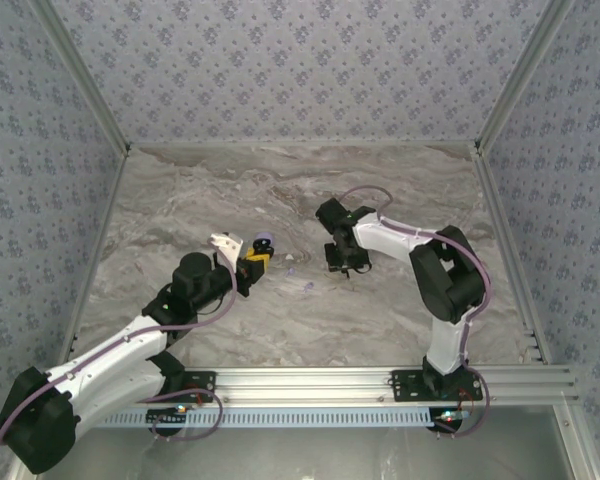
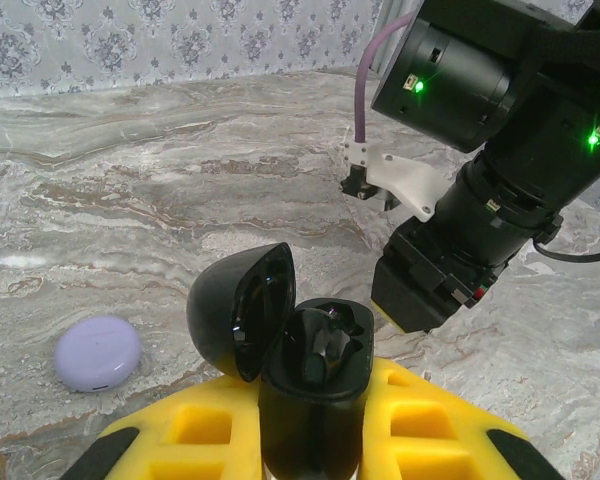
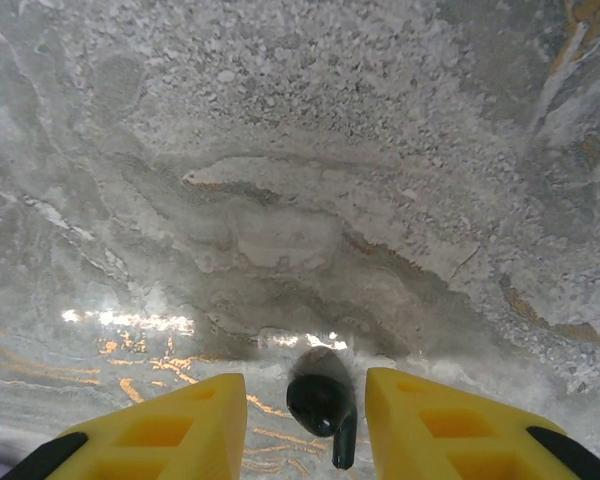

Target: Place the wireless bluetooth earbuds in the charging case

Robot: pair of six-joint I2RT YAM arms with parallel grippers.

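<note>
Black bud (image 3: 320, 402): small glossy rounded head with a short stem pointing toward the camera. It lies on the surface (image 3: 280, 200) between the yellow fingers of the right gripper (image 3: 305, 388). The fingers stand partly open, wider than the bud. There is a clear gap on one side and the bud sits close to the other finger, so it is not clasped. In the top view the right gripper (image 1: 346, 262) points down at the middle of the surface.

Black case (image 2: 315, 400): rounded, glossy, standing upright and pinched between the yellow fingers of the left gripper (image 2: 310, 405), which is closed on its body. Lid (image 2: 242, 310) is hinged open and tipped to the left. The inside is dark and moulded, and I cannot tell whether a bud sits in it. In the top view the left gripper (image 1: 257, 262) is left of centre, facing the right gripper across a short gap.

Purple case (image 2: 98, 352): pale, pebble-shaped, shut, lying flat on the surface just behind the black case in the top view.

Purple specks (image 1: 310, 287): two tiny pale bits lie on the surface between the grippers, too small to identify.

Surface: grey-beige marble pattern with brown veins, glossy, with glare patches. Walls (image 1: 280, 60) on three sides carry blue-grey paper with a repeating floral motif. Aluminium rail (image 1: 310, 382) runs along the near edge and carries both arm bases.

Two green lights (image 2: 418, 86) glow on the right arm's wrist housing.
</note>
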